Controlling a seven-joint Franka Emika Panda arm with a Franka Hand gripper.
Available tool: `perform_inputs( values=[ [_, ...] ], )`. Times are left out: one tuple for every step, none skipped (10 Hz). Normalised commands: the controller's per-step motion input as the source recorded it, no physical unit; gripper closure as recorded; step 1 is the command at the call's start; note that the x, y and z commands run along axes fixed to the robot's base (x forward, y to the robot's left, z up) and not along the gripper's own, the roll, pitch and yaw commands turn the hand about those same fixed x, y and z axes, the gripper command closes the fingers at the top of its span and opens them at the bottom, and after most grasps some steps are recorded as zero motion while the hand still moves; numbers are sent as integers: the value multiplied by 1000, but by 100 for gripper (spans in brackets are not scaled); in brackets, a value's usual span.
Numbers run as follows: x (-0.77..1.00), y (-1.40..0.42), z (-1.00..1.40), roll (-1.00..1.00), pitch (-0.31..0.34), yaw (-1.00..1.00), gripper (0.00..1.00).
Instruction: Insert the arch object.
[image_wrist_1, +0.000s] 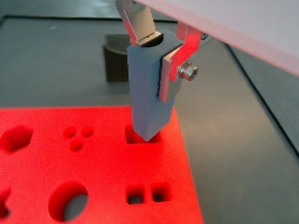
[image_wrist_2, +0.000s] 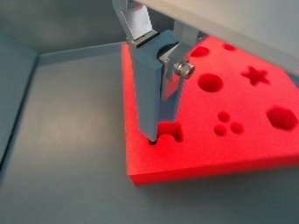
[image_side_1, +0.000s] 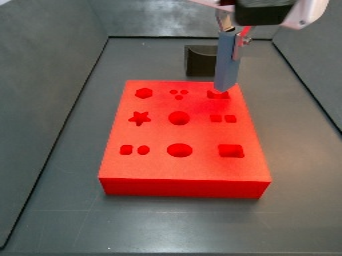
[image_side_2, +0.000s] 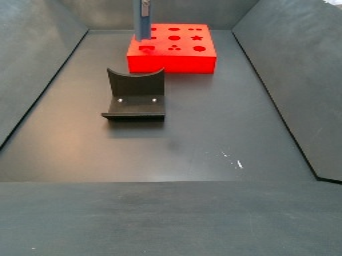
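My gripper (image_wrist_1: 159, 52) is shut on the arch object (image_wrist_1: 149, 87), a long blue-grey block with a curved notch in its upper end, held upright between the silver fingers (image_wrist_1: 176, 63). It also shows in a wrist view (image_wrist_2: 149, 87) and in both side views (image_side_1: 227, 60) (image_side_2: 140, 14). Its lower end hangs just above a cutout (image_wrist_1: 138, 136) near a corner of the red board (image_wrist_1: 70, 175). The board has several shaped holes (image_side_1: 177, 118).
The dark fixture (image_side_2: 134, 95) stands on the grey floor apart from the red board (image_side_2: 201, 62); it shows behind the gripper in a wrist view (image_wrist_1: 114, 57) and in a side view (image_side_1: 201, 58). Dark walls (image_side_1: 67, 100) enclose the floor.
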Motion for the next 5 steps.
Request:
perform_inputs(
  values=[
    [3, 57, -94, 0, 43, -951, 100],
    [0, 17, -97, 0, 63, -966, 100],
    [0, 0, 9, 27, 141, -903, 100],
    [-14, 0, 9, 34, 154, -897, 100],
    [0, 0, 20, 30, 147, -891, 100]
  ],
)
